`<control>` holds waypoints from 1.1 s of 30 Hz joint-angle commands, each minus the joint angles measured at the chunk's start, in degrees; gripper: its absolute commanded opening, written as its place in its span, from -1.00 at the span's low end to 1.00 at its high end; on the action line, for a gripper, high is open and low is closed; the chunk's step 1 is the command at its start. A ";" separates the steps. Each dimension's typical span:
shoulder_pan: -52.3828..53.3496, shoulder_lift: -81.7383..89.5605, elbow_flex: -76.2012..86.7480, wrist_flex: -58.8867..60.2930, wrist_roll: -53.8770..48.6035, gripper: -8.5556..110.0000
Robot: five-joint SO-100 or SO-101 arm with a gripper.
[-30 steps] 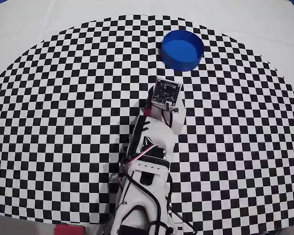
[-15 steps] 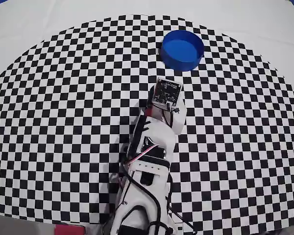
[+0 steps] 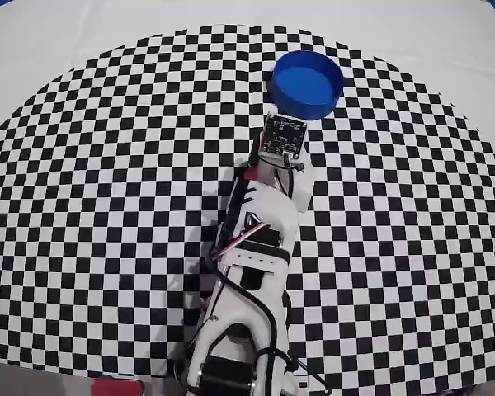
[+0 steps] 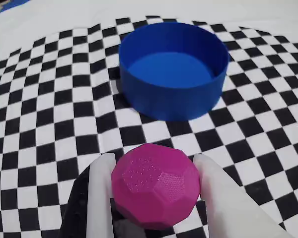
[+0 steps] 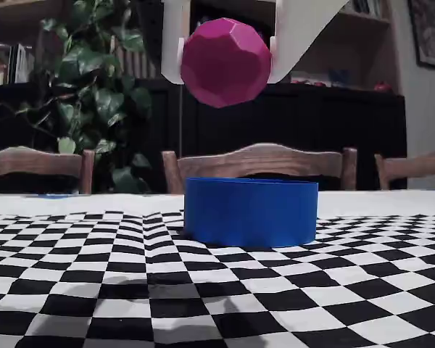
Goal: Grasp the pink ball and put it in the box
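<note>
No writing, label, brand, number or sign can be read in any of the views. The small circuit board [image 3: 282,136] on the arm's wrist, at about 6 o'clock of the blue box [image 3: 308,84] in the overhead view, bears only marks too fine to make out. The book spines [image 5: 1,65] on the shelf at 9 o'clock in the fixed view are blurred beyond reading.

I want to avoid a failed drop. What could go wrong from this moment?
The gripper holds the pink ball in the air, short of the blue box. Released now, it would likely land on the checkered mat and roll. The box is shallow, so a high drop may bounce out.
</note>
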 commanded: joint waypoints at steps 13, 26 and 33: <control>0.18 -7.12 -9.32 -0.26 -0.18 -0.85; 0.26 -11.69 -12.92 -0.79 -0.18 -0.85; 0.26 -13.97 -15.12 -0.88 -0.18 -0.85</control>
